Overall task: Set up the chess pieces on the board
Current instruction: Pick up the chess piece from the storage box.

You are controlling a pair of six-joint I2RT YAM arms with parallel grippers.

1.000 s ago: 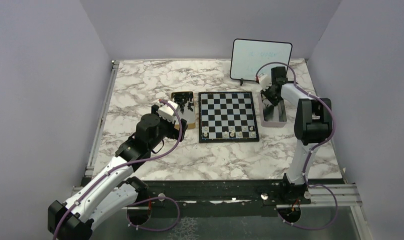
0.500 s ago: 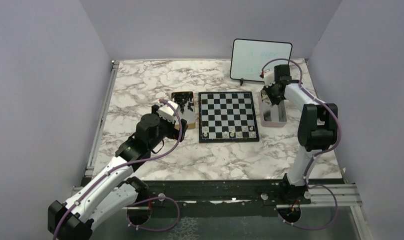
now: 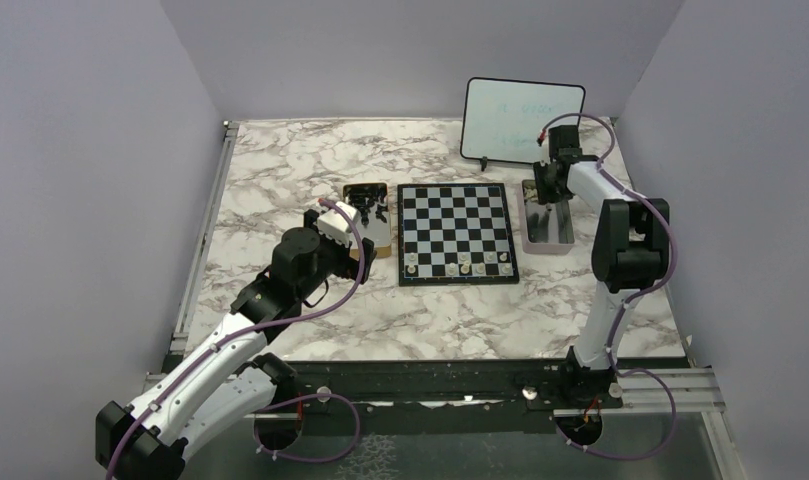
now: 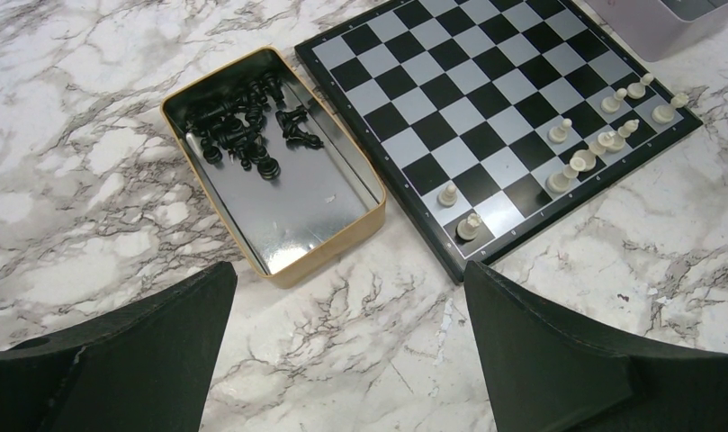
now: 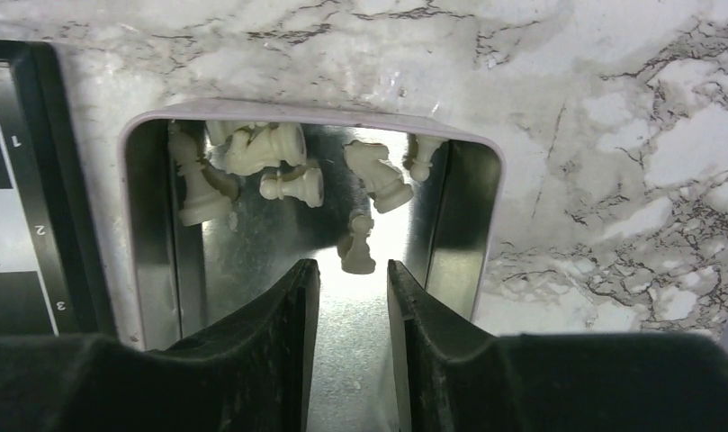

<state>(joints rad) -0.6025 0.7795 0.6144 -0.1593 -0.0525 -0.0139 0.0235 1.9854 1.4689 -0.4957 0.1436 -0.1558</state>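
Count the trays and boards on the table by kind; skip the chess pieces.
Metal trays: 2, gold tray and pink tray
Chessboards: 1
Whiteboards: 1
Total: 4

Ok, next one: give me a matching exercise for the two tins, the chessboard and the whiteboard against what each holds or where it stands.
1 gold tin
2 pinkish tin
3 chessboard
4 whiteboard

A cream pieces lying inside
B upright at the table's far edge
C black pieces inside
D cream pieces standing on near rows

Pairs: 1-C, 2-A, 3-D, 4-B
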